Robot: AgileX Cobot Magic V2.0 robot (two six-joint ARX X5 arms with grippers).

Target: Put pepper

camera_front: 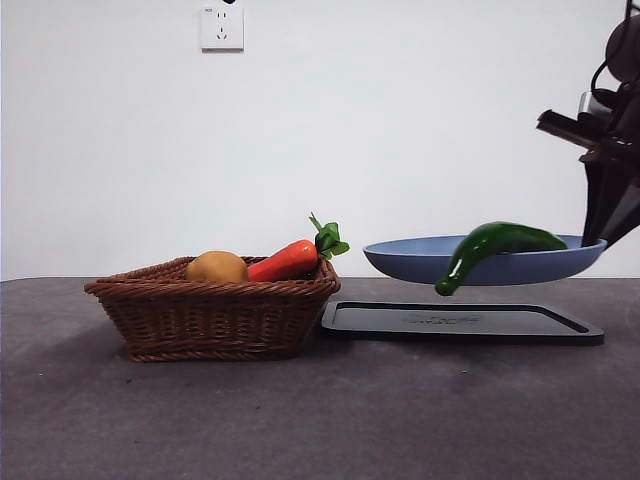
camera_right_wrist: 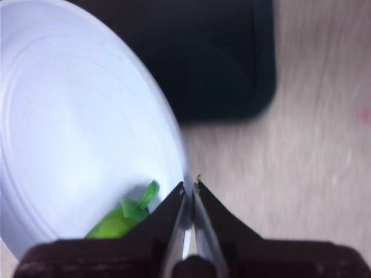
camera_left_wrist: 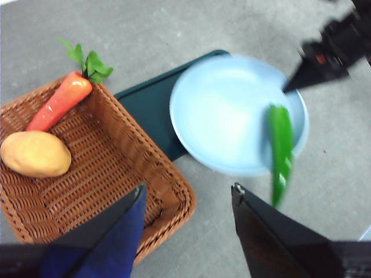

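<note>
**Plate held aloft with the pepper draped over its rim**

The right gripper (camera_front: 598, 238), at the right edge of the front view, pinches the rim of the round pale blue plate (camera_front: 420, 258), its jaws closed narrowly on the edge as the right wrist view shows. The plate hangs clear above the flat black rectangular tray (camera_front: 460, 322) in the lower middle of the frame. The long glossy green chili pepper (camera_front: 490, 250) lies across the plate's near rim, its stem end inside the dish and its pointed tip drooping over the edge, not touching the tray.

At the left of the front view sits the brown woven wicker basket (camera_front: 215, 315), just beside the tray, holding the round yellow-brown potato (camera_front: 217, 266) and the orange-red carrot with a leafy green top (camera_front: 290, 258). The left gripper (camera_left_wrist: 188, 200) hovers above the basket's near corner with its jaws half open, holding nothing.

The step in hand looks like lowering the plate onto the tray with the pepper still on it. The pepper is poorly seated; the next move calls for a steady lowering straight down onto the tray, lest it slide off.
</note>
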